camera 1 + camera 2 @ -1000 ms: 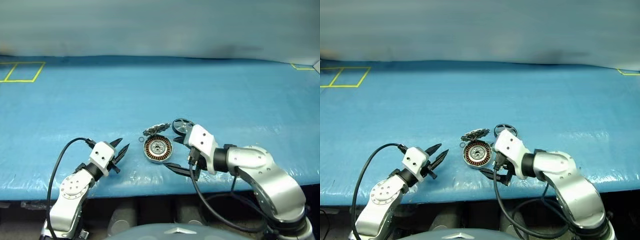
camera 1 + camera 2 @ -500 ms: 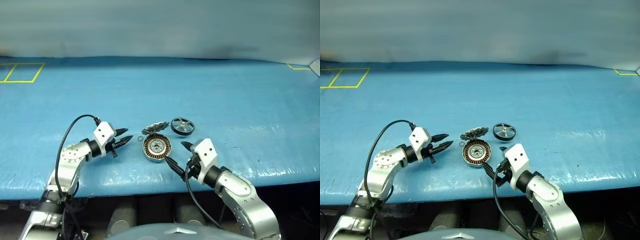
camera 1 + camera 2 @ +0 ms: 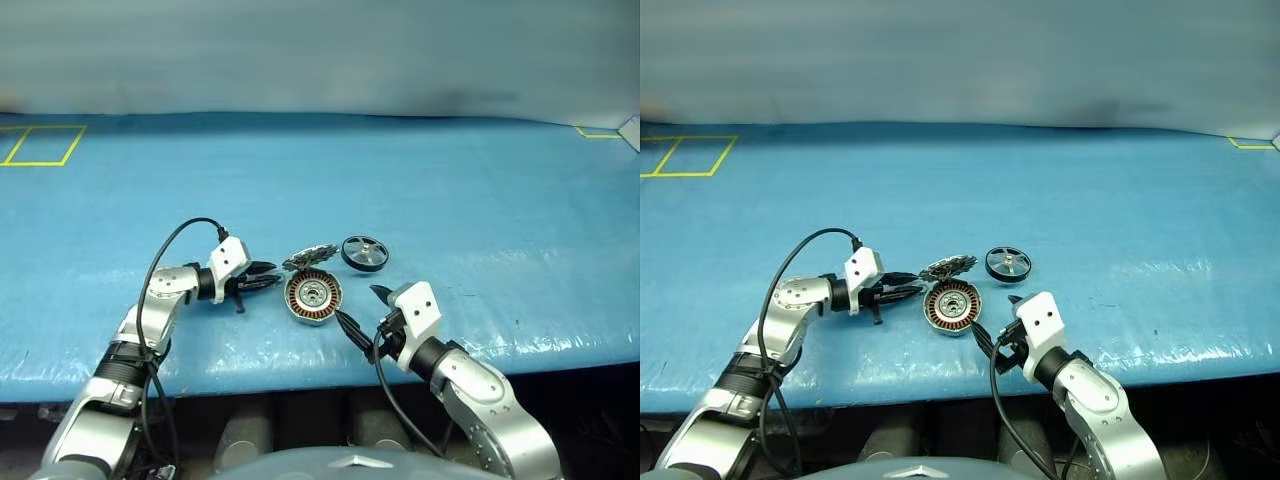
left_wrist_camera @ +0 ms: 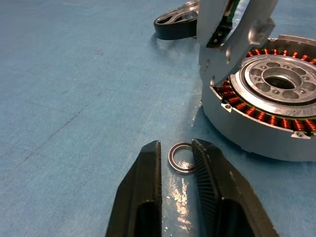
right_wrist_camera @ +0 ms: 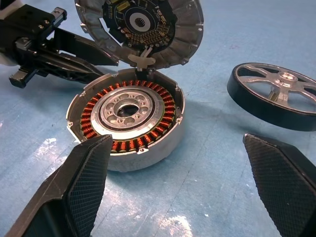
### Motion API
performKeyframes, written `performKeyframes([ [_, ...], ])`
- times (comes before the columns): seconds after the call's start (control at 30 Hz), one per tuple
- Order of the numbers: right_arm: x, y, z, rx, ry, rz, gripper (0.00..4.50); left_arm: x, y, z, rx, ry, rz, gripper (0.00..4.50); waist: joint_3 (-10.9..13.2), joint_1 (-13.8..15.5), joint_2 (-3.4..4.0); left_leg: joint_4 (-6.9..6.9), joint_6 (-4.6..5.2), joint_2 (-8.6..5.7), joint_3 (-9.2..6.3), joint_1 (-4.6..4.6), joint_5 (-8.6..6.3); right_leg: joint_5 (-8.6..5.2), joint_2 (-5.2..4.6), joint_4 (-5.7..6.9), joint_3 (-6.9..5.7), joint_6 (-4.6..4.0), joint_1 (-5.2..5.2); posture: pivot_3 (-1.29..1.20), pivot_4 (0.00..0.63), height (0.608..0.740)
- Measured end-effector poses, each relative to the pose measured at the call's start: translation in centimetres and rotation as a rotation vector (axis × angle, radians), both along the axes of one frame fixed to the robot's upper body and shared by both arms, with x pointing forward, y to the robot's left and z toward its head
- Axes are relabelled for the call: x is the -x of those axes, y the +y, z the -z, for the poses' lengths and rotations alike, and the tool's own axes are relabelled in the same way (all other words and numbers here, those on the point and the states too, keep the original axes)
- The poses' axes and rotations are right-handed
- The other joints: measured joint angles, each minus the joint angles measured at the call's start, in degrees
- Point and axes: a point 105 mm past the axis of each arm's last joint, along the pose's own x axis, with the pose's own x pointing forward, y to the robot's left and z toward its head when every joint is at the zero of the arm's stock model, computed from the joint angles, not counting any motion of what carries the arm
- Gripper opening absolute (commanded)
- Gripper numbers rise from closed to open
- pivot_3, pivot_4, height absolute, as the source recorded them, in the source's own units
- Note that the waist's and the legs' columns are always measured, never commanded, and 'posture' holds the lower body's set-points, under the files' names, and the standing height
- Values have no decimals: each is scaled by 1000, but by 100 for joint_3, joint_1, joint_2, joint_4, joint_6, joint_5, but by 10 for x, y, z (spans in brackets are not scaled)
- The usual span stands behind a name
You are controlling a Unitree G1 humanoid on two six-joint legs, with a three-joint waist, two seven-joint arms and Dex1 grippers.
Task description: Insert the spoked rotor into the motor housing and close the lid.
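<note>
Lying beside the open grey metal motor housing [image 3: 314, 298], the black spoked rotor [image 3: 364, 252] awaits pickup. Right jaws spread wide, empty; left jaws part-open around a tiny metal ring [image 4: 181, 158]. Next: grasp the ring.

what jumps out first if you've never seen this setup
The open motor housing sits mid-table on the blue cover, coppery windings showing and its lid hinged up behind it. The spoked rotor lies just beyond, to its right. The left gripper reaches in from the left with a tiny metal ring between its fingertips, while the right gripper gapes wide at the housing's near side.
</note>
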Motion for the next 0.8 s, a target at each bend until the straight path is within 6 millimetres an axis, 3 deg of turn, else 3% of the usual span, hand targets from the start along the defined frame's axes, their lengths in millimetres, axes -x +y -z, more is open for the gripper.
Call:
performKeyframes([
  [0.17, -2, -1, -1, 6, -5, 15, 4500, 0, 4, -2, -26, -23, 12, 4097, 0, 10, 0, 1, 0, 0, -1, 0, 0, 1, 0, 0, 0, 1, 1, 0, 150, 740],
  [0.8, -7, -3, -6, 11, -29, 27, 4500, -10, -13, 3, -46, 11, 52, 4097, 0, 18, -1, 4, 1, -3, -2, -2, 0, 3, 1, 1, 0, 4, 3, 0, 150, 740],
])
